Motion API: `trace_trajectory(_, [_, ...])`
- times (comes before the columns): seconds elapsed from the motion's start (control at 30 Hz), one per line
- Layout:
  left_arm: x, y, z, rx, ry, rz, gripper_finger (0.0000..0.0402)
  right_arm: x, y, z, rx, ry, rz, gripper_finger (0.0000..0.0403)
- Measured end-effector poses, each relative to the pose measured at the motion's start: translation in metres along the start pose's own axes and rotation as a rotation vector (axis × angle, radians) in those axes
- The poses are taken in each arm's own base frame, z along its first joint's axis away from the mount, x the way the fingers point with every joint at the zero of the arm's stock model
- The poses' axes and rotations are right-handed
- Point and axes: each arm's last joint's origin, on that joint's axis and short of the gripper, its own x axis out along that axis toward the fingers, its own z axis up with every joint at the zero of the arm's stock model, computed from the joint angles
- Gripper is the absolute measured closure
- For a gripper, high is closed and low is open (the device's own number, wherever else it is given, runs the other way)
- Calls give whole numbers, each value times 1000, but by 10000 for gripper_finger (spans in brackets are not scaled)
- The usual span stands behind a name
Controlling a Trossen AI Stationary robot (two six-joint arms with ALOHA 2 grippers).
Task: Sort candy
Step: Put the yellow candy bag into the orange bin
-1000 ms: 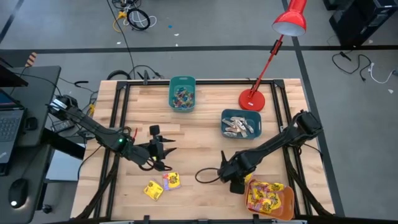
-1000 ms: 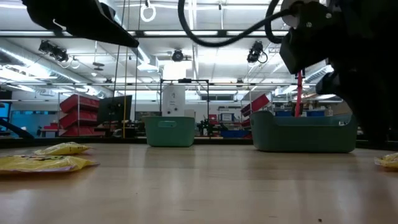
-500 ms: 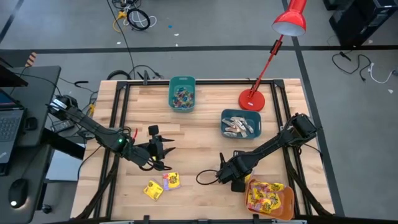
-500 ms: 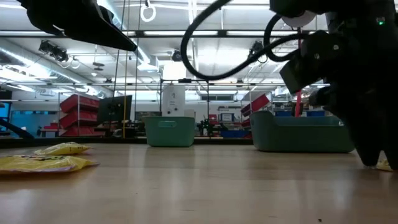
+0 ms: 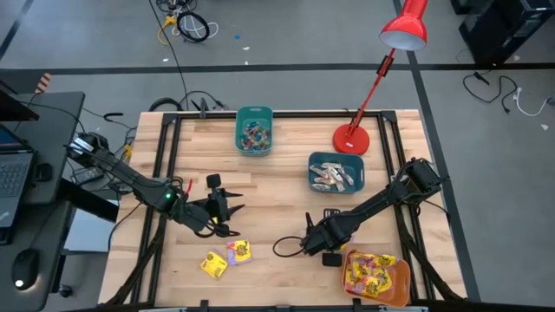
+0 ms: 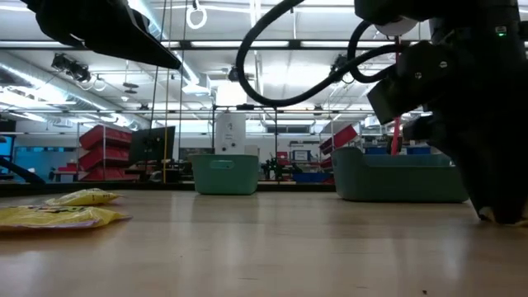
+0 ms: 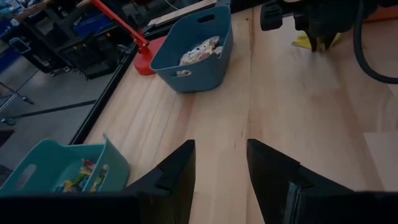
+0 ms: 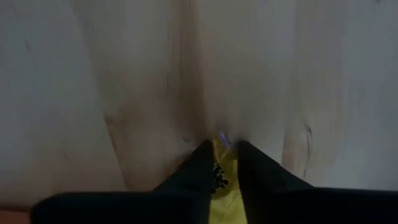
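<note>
My right claw [image 8: 221,163] pinches a crinkly yellow packet [image 8: 222,186] on the pale wood counter [image 5: 286,186], lower right of the high view; left claw [image 7: 219,163] hangs parted, lower left.

Bright even overhead light, soft shadows, right wrist view blurred

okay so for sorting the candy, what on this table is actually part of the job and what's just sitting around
Part of the job:
- yellow packets loose on the table
- yellow packet between the right gripper's fingers
- orange bin of yellow packets
- teal bin of small coloured pieces
- blue bin of pale sticks
- left gripper, open, hovering

Lying about:
- red lamp
- laptop
</note>
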Motion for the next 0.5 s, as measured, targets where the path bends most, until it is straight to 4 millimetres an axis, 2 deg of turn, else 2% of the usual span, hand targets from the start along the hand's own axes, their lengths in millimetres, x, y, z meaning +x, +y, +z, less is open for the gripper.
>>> trace_trajectory(0.23, [0,0,0,-38,0,-1,254,-4,0,9,-31,-46,34,397])
trace_trajectory(0.5, [2,-3,-1,-73,9,-30,254,-18,-2,24,-49,-102,64,402])
